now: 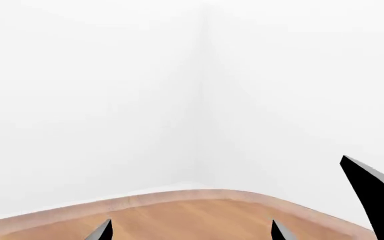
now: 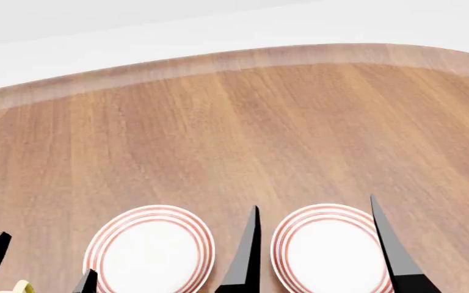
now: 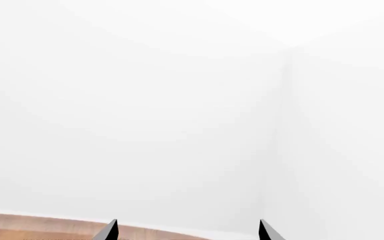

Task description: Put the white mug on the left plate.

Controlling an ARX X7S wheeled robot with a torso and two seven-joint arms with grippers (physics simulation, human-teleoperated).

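Observation:
The white mug is out of view in every frame. The left plate (image 2: 149, 251), white with thin red rings, lies on the wooden table (image 2: 234, 134) near its front edge. My left gripper (image 2: 43, 262) is open, its dark fingertips just left of that plate with nothing between them. In the left wrist view the left gripper (image 1: 190, 226) spans bare wood. My right gripper (image 2: 314, 204) is open, its fingers straddling the right-hand plate (image 2: 328, 253). The right wrist view shows the right gripper (image 3: 186, 226) empty, facing a white wall.
A small yellow curved piece (image 2: 19, 287) pokes in at the bottom left corner of the head view. The table's rounded far edge (image 2: 243, 58) meets white walls. A dark finger of the other arm (image 1: 372, 195) shows in the left wrist view.

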